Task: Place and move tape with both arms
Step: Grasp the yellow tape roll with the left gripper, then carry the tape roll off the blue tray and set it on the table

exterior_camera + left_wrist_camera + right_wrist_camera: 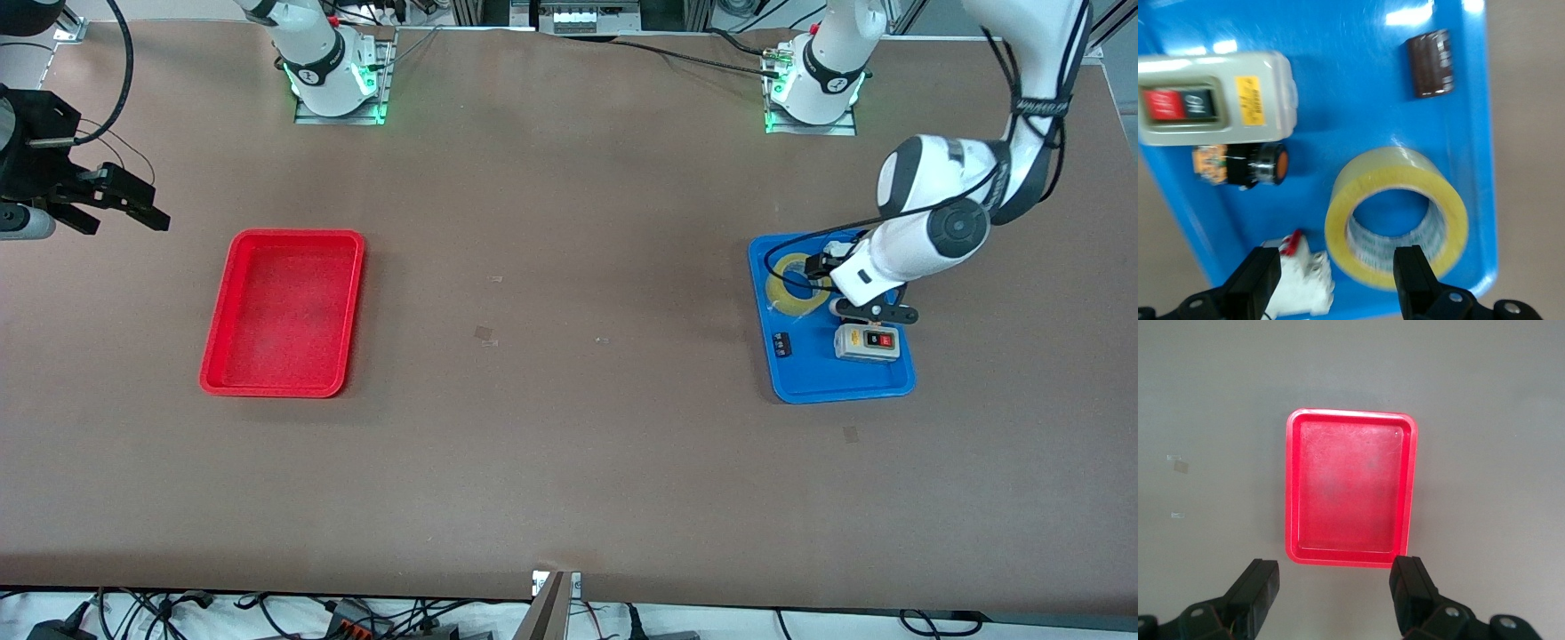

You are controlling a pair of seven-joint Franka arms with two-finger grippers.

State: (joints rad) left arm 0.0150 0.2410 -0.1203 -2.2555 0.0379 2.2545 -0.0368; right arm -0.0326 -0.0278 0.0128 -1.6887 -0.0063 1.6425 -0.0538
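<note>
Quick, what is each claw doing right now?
Left gripper: open over the tape in the blue tray, holding nothing.
Right gripper: open, empty, waiting beside the red tray.

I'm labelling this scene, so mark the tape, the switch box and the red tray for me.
tape (pixel 1398 161), left wrist view, on its yellow outer band.
switch box (pixel 1271 90), left wrist view, on its grey casing.
red tray (pixel 233 293), front view, on its rim.

you see the left gripper (pixel 1338 280) with its fingers (pixel 1415 277) spread wide over the blue tray (pixel 1358 87), one finger in front of the tape (pixel 1397 217) rim. the tape lies flat in the tray, with a white part (pixel 1301 280) beside it between the fingers. the grey switch box (pixel 1215 99), a small orange-and-black part (pixel 1241 165) and a dark block (pixel 1430 63) also lie in the tray.
</note>
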